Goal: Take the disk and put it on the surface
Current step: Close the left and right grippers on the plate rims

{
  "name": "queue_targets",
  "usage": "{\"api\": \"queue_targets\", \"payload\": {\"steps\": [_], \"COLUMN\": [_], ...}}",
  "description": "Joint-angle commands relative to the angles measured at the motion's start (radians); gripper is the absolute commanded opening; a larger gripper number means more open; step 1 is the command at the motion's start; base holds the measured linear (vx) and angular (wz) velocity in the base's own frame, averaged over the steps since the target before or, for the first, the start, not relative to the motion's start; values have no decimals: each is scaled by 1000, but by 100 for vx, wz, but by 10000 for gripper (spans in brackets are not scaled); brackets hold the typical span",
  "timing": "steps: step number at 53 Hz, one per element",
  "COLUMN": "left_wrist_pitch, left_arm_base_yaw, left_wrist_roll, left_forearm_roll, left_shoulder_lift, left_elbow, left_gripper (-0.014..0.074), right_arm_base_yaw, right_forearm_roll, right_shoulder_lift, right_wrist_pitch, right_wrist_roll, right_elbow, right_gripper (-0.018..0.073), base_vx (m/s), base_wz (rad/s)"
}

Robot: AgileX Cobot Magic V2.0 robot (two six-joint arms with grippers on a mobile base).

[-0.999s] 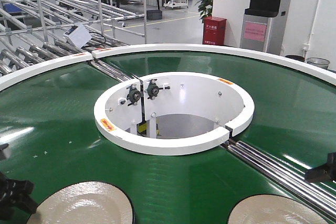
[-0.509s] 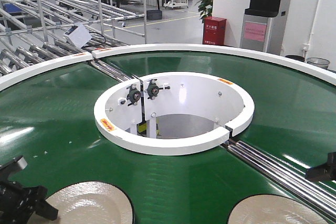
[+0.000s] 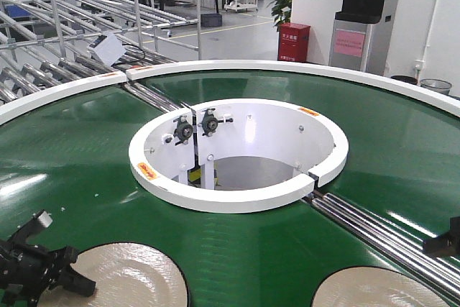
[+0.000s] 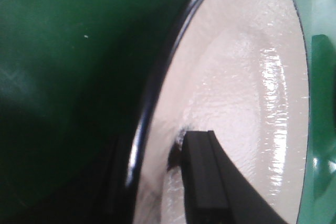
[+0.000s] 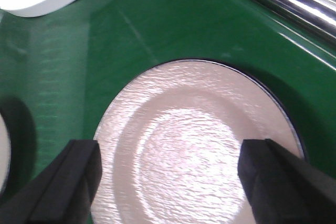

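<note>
Two pale, glossy disks lie on the green belt [image 3: 86, 170]: a left disk [image 3: 136, 278] and a right disk [image 3: 374, 291]. My left gripper [image 3: 75, 272] is at the left disk's rim. In the left wrist view one finger [image 4: 202, 177] lies over the disk [image 4: 247, 77], the other is a dark shape outside the rim, and the jaws are still apart. My right gripper [image 5: 168, 182] hangs open above the right disk [image 5: 194, 140], its fingers [image 5: 68, 179] wide on either side. The surface is in view.
A white ring wall [image 3: 237, 195] encloses the belt's central hole. Steel rollers [image 3: 381, 231] cross the belt at the right, near the right arm [image 3: 444, 244]. A white outer rim [image 3: 287, 67] bounds the belt. Pipe racks [image 3: 65, 26] stand beyond, at the back left.
My left gripper has swung down and to the right, onto the left disk's rim. The left disk has shifted slightly right. The right arm has sunk a little.
</note>
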Motion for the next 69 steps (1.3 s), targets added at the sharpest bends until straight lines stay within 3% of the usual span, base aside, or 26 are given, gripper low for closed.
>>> {"api": "queue_targets", "payload": {"steps": [1, 16, 32, 50, 69], "left_wrist_pitch": [-1, 0, 4, -2, 1], "left_arm_base_yaw": [-16, -16, -16, -16, -16], "left_wrist_roll": [13, 19, 49, 50, 67], "left_forearm_roll": [-5, -70, -119, -119, -142], "left_shoulder_lift": [-43, -52, -78, -82, -82], "left_elbow": [-16, -16, -17, -17, -17], "left_gripper": [-9, -8, -8, -8, -8], "right_arm_base_yaw": [-4, -5, -5, -4, -4], "right_forearm_roll": [-37, -307, -320, -298, -19], "right_shoulder_lift": [-26, -3, 108, 228, 352], "right_wrist_pitch": [-37, -57, -36, -33, -2], "right_wrist_roll": [30, 169, 151, 115, -71], "right_elbow": [-33, -33, -33, -33, -33], "right_gripper": [567, 564, 564, 564, 563], "base_vx": [0, 0, 0, 0, 0], "base_wz": [0, 0, 0, 0, 0]}}
